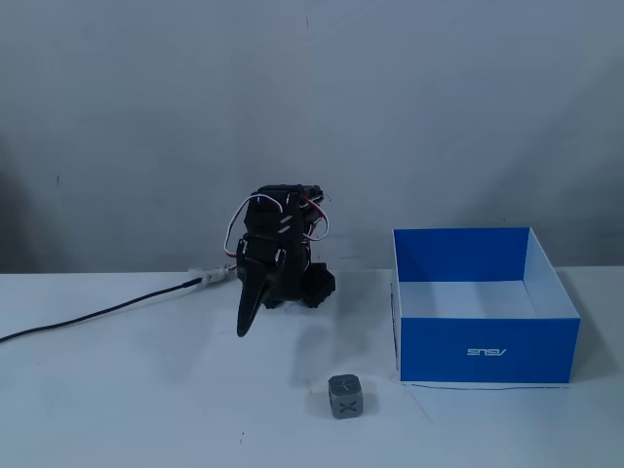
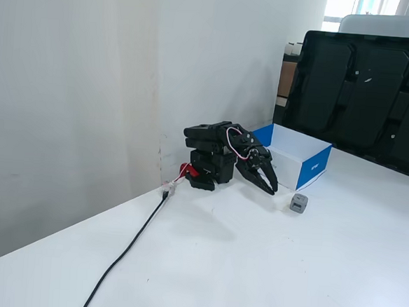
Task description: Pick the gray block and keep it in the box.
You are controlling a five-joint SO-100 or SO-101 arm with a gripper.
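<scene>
The black arm is sitting folded low against the wall at the back of the white counter (image 1: 127,400), its hand (image 2: 268,186) hanging tips-down above the surface with the two fingers spread slightly apart and pinching nothing. The gray block (image 1: 345,397) is resting on the counter in front of the arm, clear of the fingers and just beside the front left corner of the blue box (image 1: 485,349) as a fixed view shows it. A black cable (image 2: 129,245) is trailing away from the arm's base across the counter.
</scene>
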